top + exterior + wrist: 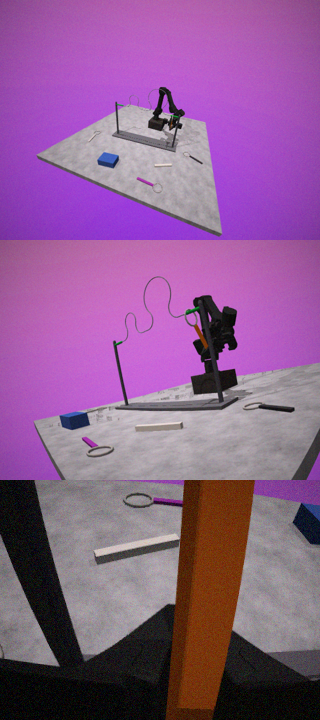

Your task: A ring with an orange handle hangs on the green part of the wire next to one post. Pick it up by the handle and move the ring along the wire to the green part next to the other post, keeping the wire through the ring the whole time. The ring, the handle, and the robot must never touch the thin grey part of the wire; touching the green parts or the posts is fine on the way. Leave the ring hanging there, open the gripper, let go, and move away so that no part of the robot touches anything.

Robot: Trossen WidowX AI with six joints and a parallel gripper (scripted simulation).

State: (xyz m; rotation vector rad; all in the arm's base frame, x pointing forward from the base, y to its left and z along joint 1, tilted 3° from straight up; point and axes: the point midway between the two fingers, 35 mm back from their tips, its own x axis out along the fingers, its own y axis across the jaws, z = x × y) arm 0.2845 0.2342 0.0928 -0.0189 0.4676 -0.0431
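Observation:
The ring [191,325] hangs around the green part [194,309] [176,116] next to the right post [213,356] [175,134], near where the grey wire [170,291] [148,99] begins. Its orange handle [200,336] [171,124] [212,580] slants down from it. My gripper [181,616] [170,127] is shut on the handle near its lower end, with a finger on each side. In the exterior view the post and arm partly hide the fingertips. The other green part [118,343] [119,104] is at the left post [120,374] [117,118].
The grey wire makes a tall loop and a smaller one between the posts. The right post [42,580] stands close on the left in the wrist view. A blue block [108,160], a cream bar [163,165] and purple [145,181], black [195,159] and white-handled [92,136] rings lie on the table.

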